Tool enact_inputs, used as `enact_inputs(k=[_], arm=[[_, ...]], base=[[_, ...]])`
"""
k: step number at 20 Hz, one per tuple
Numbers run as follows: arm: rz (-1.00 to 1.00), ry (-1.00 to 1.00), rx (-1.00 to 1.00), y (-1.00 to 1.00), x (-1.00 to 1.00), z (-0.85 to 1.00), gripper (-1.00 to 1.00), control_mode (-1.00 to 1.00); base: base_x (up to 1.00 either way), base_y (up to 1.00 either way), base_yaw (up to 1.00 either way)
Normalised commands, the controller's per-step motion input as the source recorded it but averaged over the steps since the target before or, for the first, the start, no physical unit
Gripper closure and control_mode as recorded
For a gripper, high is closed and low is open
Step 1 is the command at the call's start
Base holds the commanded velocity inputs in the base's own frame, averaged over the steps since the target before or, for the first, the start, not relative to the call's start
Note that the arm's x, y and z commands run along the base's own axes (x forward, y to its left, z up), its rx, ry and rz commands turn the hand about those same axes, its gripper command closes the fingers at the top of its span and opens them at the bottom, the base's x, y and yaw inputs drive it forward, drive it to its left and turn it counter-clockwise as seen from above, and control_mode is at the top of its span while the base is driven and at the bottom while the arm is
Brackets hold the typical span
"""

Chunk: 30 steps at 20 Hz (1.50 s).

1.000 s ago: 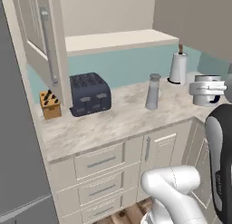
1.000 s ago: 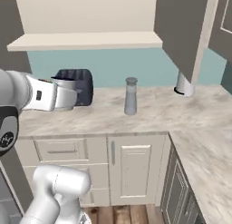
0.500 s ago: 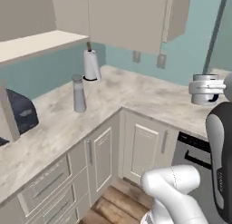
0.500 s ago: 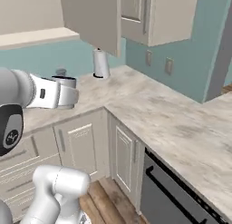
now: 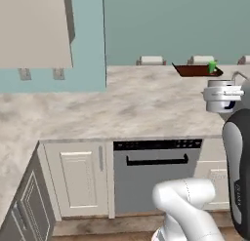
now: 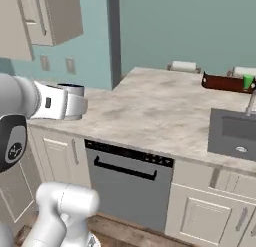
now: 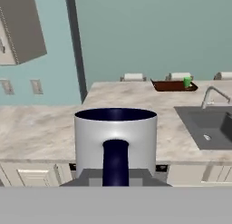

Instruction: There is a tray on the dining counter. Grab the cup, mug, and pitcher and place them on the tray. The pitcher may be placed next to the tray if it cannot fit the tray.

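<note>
While nearly closed, gripper (image 7: 115,173) clasps the mug (image 7: 115,139) upright.

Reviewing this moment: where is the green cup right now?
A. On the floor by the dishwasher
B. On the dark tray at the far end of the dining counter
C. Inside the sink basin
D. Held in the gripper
B. The green cup stands on the tray at the far edge of the dining counter, beyond the sink; the gripper is shut on the mug instead.
</note>
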Motion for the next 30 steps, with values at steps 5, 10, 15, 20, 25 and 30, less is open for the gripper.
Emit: enact_inputs(k=[5, 10, 15, 20, 25, 30], arm=[[0.0, 0.0, 0.0, 0.0, 0.0, 0.0, 1.0, 1.0], [0.0, 0.0, 0.0, 0.0, 0.0, 0.0, 1.0, 1.0], [0.0, 0.0, 0.0, 0.0, 0.0, 0.0, 1.0, 1.0], [0.0, 0.0, 0.0, 0.0, 0.0, 0.0, 1.0, 1.0], [0.0, 0.0, 0.0, 0.0, 0.0, 0.0, 1.0, 1.0], [0.0, 0.0, 0.0, 0.0, 0.0, 0.0, 1.0, 1.0]], base=[[-0.31, 0.0, -1.0], [-0.15, 0.0, -1.0], [0.0, 0.0, -1.0], [0.0, 0.0, -0.93], [0.18, 0.14, -0.76], [0.58, 0.13, -0.39]])
